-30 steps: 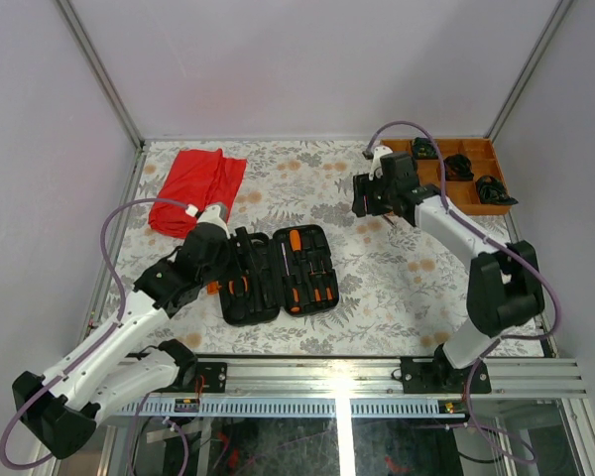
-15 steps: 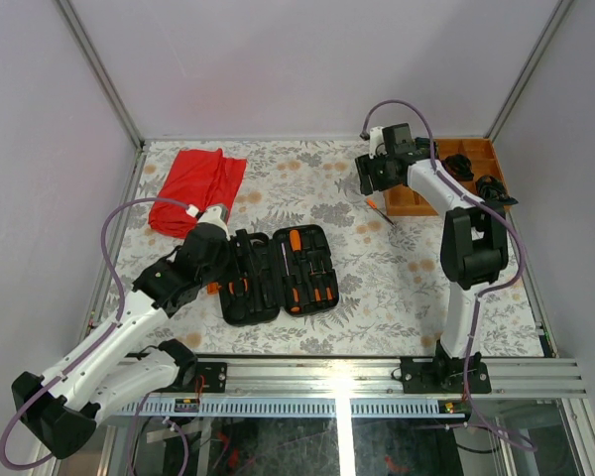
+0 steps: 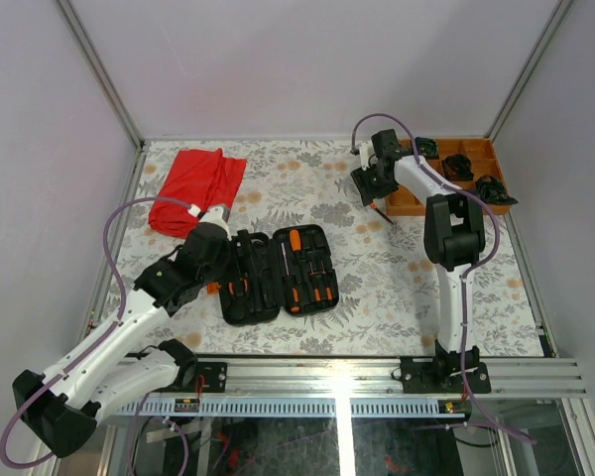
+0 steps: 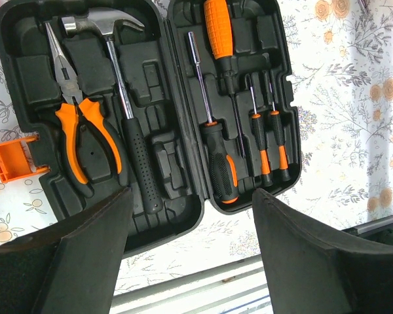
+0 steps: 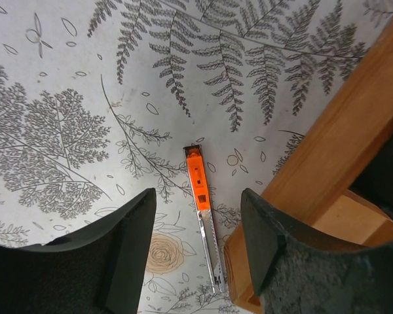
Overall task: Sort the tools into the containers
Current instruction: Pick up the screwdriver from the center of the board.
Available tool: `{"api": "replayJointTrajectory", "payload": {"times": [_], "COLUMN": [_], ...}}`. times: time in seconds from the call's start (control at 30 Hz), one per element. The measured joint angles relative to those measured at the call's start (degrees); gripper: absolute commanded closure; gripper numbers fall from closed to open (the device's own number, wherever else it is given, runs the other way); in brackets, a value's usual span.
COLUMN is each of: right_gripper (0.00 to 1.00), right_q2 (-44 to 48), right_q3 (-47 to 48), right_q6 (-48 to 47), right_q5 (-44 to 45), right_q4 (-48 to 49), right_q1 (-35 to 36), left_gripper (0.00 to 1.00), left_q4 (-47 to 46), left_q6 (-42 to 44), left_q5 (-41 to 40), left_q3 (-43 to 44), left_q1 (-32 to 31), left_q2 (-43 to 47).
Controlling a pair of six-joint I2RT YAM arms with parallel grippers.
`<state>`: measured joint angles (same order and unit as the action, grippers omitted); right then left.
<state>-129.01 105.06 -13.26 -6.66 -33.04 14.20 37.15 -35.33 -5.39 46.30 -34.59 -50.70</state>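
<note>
Right gripper (image 3: 369,185) has been swung back and leftward, jaws spread and empty, above a thin orange-and-silver tool (image 5: 200,190) of indeterminate type. It lies on the fern-printed cloth (image 5: 52,98) just beside the wooden tray (image 5: 334,131). Left gripper (image 4: 191,196) is unchanged, released, over the open moulded black case (image 4: 26,72).

Bare floral table (image 3: 397,288) runs wide from the tool case (image 3: 278,273), which lies open near left of centre, across to the right edge, so a gripper could pass there freely. A crumpled red cloth (image 3: 196,188) takes the far left corner. Far right, the wooden tray (image 5: 327,150) rises as a wall just beside the thin orange tool (image 5: 200,203), leaving room only on the tool's left. Black coiled bundles (image 3: 459,164) sit in the tray's compartments.
</note>
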Motion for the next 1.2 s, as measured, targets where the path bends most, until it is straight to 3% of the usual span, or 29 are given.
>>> {"api": "replayJointTrajectory", "payload": {"times": [0.4, 0.93, 1.2], "right_gripper": [0.46, 0.86, 0.96], "right_q2": [-3.6, -4.9, -0.8], "right_q3": [2.4, 4.3, -2.2], "right_q6": [-0.3, 4.8, 6.8], "right_q5": [3.3, 3.9, 2.2], "right_q4": [-2.4, -4.3, -3.0], "right_q1": [0.6, 0.6, 0.5], "left_gripper": [0.28, 0.29, 0.27], "left_q4": [-0.2, -1.5, -1.6], "left_q6": [0.3, -1.1, -5.0], "left_q5": [0.5, 1.2, -3.0], "left_q3": [-0.1, -3.3, -4.6], "left_q1": [0.0, 0.0, 1.9], "left_q2": [-0.2, -0.1, -0.3]}}
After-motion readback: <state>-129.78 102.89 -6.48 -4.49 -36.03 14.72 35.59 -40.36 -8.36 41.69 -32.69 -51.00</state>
